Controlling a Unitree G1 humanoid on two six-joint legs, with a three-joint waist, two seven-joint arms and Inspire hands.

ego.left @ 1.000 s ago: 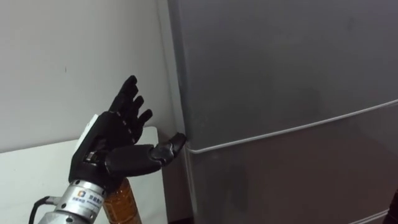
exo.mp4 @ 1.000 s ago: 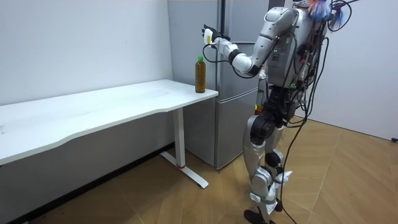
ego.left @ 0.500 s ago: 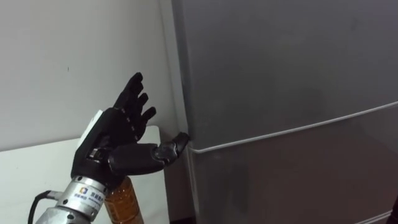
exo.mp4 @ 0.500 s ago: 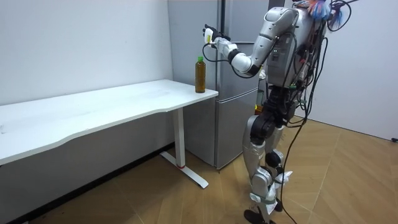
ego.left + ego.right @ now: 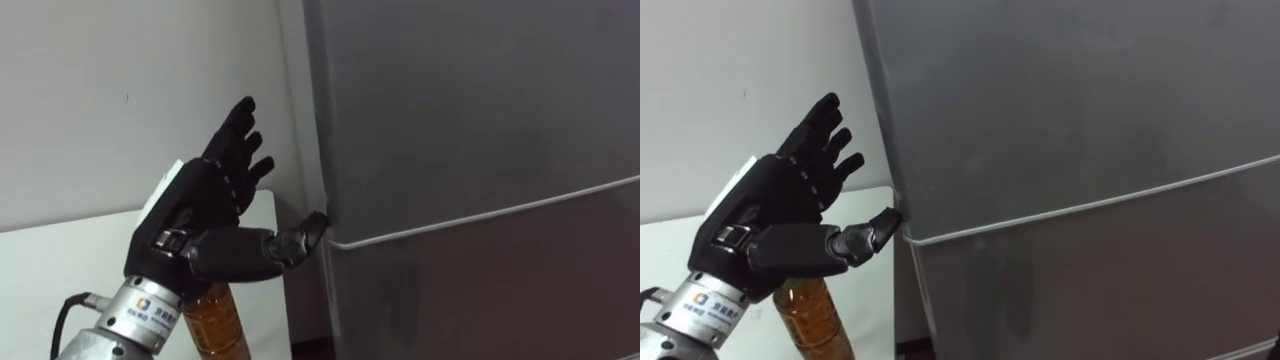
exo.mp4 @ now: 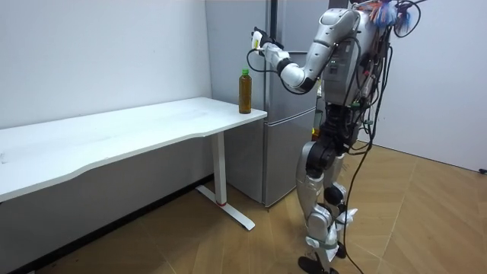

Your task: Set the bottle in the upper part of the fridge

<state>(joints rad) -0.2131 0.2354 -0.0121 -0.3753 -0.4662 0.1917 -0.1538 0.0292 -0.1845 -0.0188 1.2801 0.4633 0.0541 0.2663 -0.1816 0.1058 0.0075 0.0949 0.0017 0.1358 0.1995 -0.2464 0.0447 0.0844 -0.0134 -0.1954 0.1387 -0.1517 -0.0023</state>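
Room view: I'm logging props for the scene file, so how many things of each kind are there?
Amber plastic bottle with green cap: 1
White flat-topped table: 1
Grey three-door fridge: 1
Total: 3

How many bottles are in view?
1. The bottle stands upright on the white table's corner beside the fridge, partly behind the left hand in the eye views. The closed fridge may hide more.

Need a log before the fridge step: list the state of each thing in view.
Upper fridge door: shut.
Middle fridge door: shut.
Lower fridge door: shut.
Bottle: upright on the table corner, capped, unheld.
Left robot hand: open, fingers straight, thumb tip at the seam between the upper two doors.
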